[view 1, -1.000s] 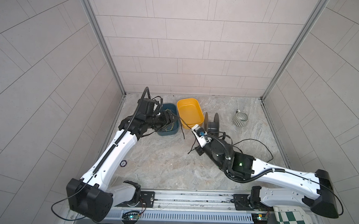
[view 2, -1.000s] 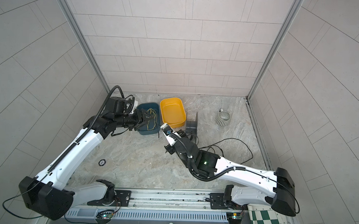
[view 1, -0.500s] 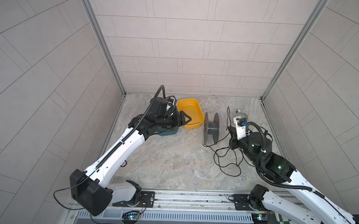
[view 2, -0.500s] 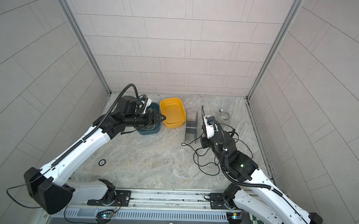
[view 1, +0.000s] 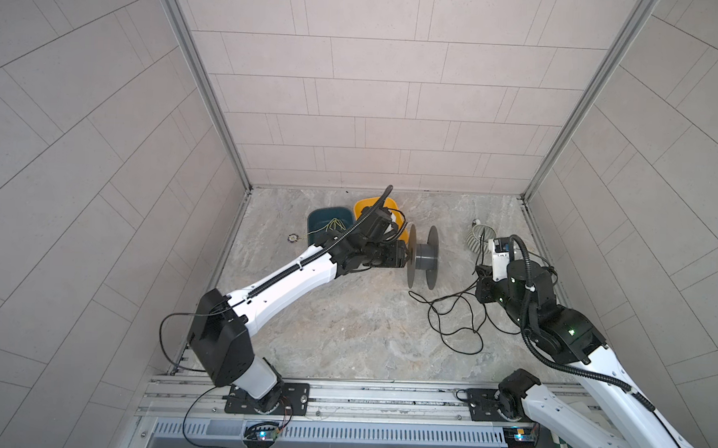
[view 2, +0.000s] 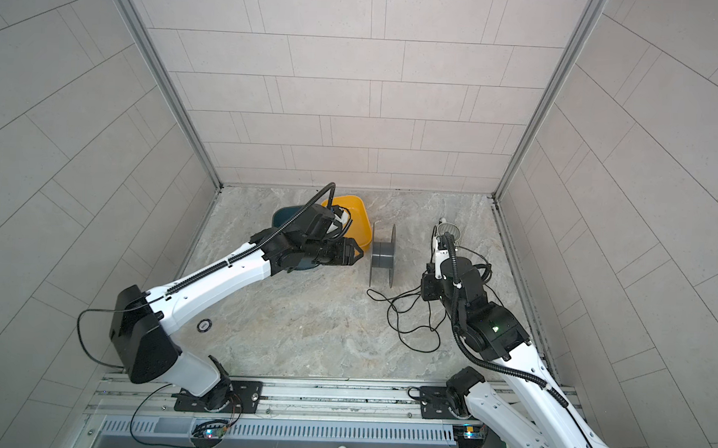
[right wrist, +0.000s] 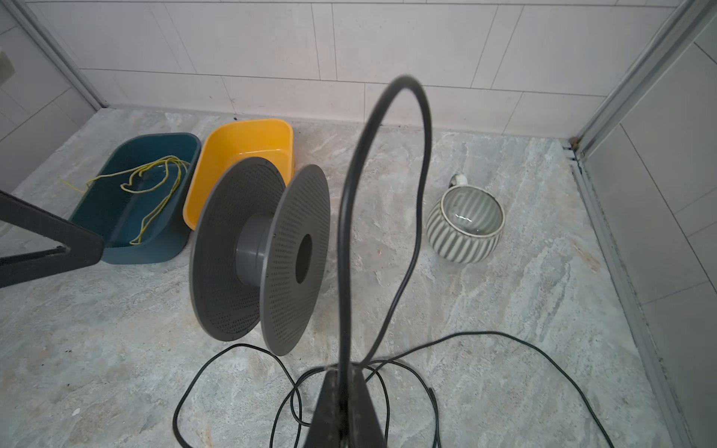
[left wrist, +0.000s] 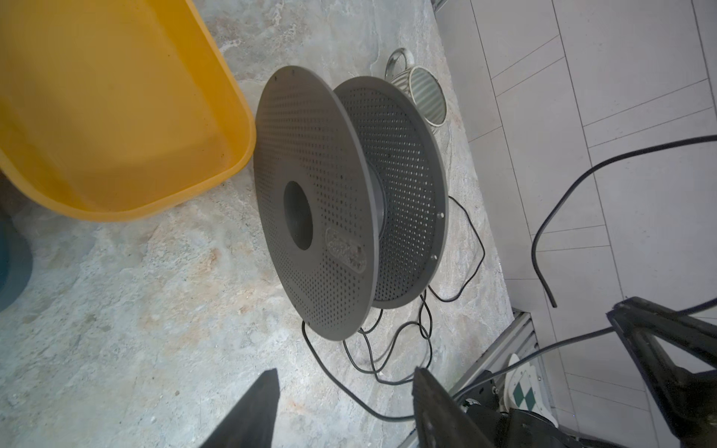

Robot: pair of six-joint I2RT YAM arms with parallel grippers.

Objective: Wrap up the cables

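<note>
The cables are one thin black wire lying in loose loops on the stone floor, in front of and to the right of an upright grey spool, as both top views show. My right gripper is shut on the wire, which arches up from its tips. It hangs to the right of the spool in both top views. My left gripper is open and empty. Its tips sit just left of the spool's left flange.
A yellow bin and a teal bin holding a yellow-green cord stand behind and left of the spool. A striped cup sits at the back right near the wall rail. A small round disc lies on the floor at the left.
My right gripper has swung with the wire from left of the spool to its right, dragging the loops along. My left gripper moved right from the teal bin to the spool.
</note>
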